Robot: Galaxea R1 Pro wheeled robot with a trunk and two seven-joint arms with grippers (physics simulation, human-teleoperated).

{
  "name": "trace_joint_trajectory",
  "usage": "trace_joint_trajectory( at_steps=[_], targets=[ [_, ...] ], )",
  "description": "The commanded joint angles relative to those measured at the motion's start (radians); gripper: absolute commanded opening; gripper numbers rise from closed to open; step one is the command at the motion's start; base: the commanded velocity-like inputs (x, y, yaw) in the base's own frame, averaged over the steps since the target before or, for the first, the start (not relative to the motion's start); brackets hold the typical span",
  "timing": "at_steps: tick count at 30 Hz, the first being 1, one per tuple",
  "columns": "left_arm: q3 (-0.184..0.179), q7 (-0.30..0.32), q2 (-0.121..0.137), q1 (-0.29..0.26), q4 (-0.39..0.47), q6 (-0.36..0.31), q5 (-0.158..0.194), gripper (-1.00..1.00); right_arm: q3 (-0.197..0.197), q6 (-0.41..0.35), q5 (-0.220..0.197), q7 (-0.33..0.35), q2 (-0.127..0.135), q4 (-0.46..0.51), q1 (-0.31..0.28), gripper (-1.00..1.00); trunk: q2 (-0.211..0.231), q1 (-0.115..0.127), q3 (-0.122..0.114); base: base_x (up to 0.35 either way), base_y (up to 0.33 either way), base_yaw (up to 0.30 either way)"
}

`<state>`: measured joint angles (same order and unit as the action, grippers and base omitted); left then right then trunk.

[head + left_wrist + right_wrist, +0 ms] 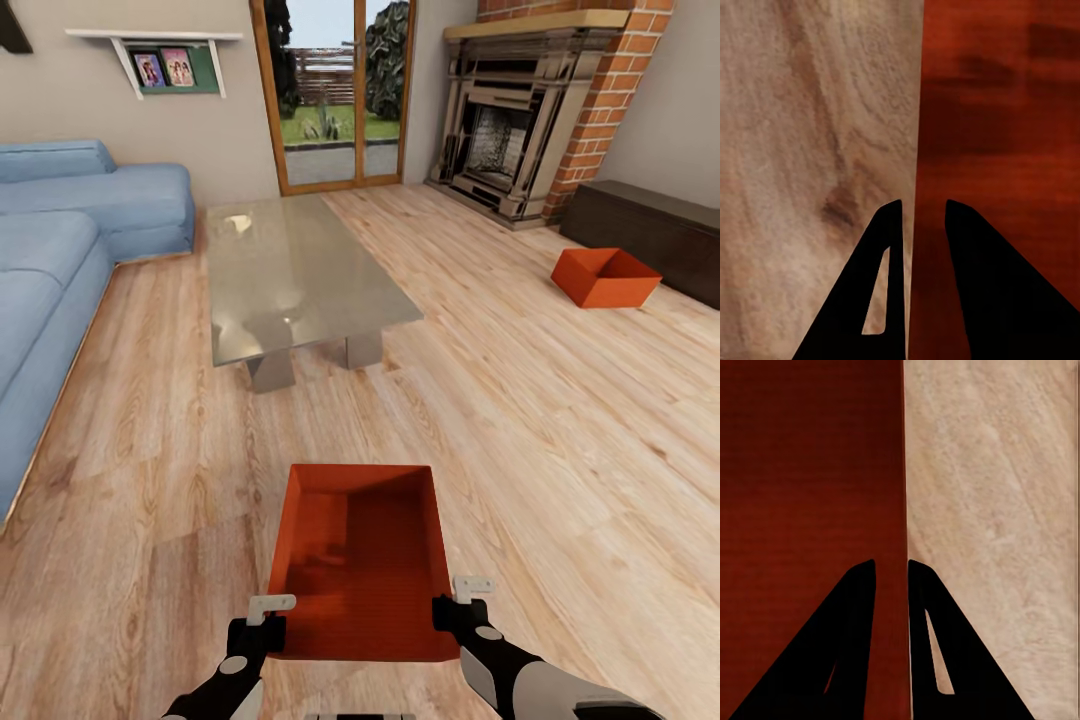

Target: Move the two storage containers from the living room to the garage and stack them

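Floor [560,420]: light wood planks are running across the living room, bare between the near container and the far one.
Sofa [60,240]: the blue corner sofa is occupying the robot's left side; its near end is being cut off by the picture edge.
Coffee table [290,270]: the glass-topped table is standing ahead of the near container, well apart from it, with reflections showing on the top.
Fireplace [520,130]: brick-framed, it is sitting at the far right, beside a glazed door [335,90] that is showing greenery outside.
Dark low cabinet [650,230]: it is lying along the right wall, just behind the far container.
Near container [360,560]: orange-red and open-topped, it is sitting between the two grippers directly in front of the robot.
Far container [605,277]: it is resting on the planks near the cabinet, well apart from the near one.
Left gripper [921,214]: its fingers are straddling the container's left wall, one outside and one inside; whether they are pressing it cannot be told.
Right gripper [891,566]: its fingers are likewise straddling the right wall with a narrow gap; actual contact is hard to make out.
Wall shelf [160,60]: it is holding two small pictures, too small to read.
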<state>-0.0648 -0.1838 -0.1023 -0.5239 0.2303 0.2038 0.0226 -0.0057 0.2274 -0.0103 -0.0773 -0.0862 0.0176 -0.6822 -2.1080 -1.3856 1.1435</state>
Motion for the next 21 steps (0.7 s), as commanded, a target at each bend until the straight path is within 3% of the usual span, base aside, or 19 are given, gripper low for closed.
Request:
trace_joint_trajectory(
  at_steps=[1, 21],
  targets=[
    [0.013, -0.024, 0.001, -0.001, 0.001, 0.005, 0.000, -1.00, -0.010, 0.006, -0.017, -0.012, 0.000, -0.002, 0.000, -1.00, 0.007, 0.004, -0.003, 0.000, 0.000, 0.000],
    [0.013, -0.025, 0.001, -0.001, 0.001, 0.005, 0.000, -1.00, -0.011, 0.006, -0.018, -0.014, -0.005, -0.002, 0.000, -1.00, 0.147, 0.081, -0.065, 0.000, 0.000, 0.000]
  ],
)
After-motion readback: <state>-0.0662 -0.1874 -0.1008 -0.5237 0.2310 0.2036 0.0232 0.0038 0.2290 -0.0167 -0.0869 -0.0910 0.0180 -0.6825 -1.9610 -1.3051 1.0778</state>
